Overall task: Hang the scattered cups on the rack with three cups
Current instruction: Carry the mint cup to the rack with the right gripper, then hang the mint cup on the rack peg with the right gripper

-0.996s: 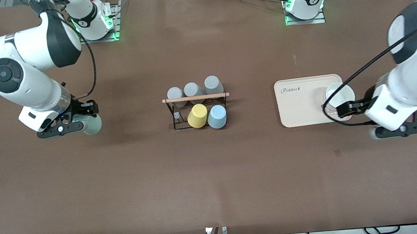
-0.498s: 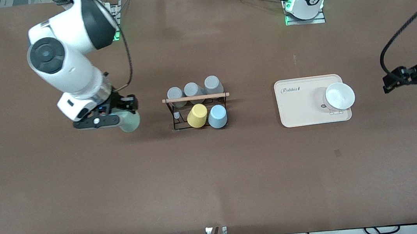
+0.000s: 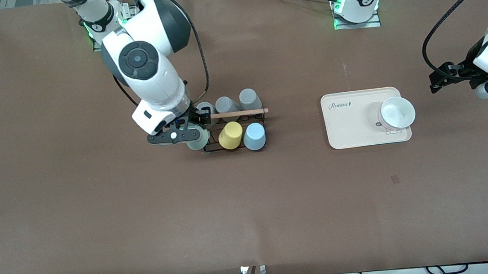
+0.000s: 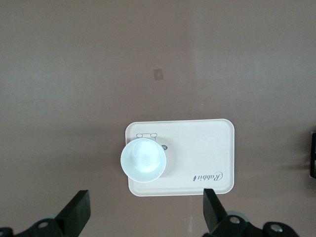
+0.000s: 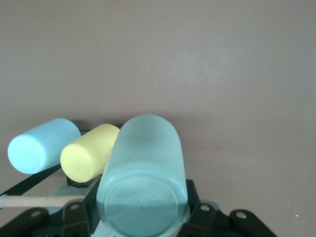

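So the sage green cup sits just left of centre in the front view, clamped in the right gripper at the rack's right-arm end, beside the yellow cup and blue cup. Its long axis looks tipped, about like the hung cups. I'd guess the free peg is right under it, hidden though. Left gripper, far right of frame, jaws wide and empty, is waiting past the cream tray.
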`<move>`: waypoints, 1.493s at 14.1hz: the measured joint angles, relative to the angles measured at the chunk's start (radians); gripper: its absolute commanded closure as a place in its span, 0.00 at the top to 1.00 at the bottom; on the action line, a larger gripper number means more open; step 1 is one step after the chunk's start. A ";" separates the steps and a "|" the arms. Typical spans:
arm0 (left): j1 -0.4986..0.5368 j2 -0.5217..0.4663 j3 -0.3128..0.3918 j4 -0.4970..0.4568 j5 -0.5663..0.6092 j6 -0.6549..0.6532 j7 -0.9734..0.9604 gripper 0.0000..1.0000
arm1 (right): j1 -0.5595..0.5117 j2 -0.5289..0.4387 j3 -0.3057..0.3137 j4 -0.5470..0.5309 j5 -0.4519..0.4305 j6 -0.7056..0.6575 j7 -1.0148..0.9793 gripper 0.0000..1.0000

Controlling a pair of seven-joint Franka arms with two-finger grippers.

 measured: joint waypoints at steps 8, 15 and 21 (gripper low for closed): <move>0.007 -0.026 0.001 0.018 0.000 0.008 -0.009 1.00 | 0.039 0.063 -0.001 0.002 -0.001 0.052 0.000 0.24; 0.006 -0.023 -0.005 0.019 -0.002 0.000 -0.015 1.00 | 0.044 0.086 -0.006 -0.028 -0.011 0.050 0.000 0.26; 0.006 -0.020 -0.004 0.017 -0.002 0.019 -0.016 1.00 | 0.044 0.090 -0.006 -0.052 -0.019 0.054 0.000 0.28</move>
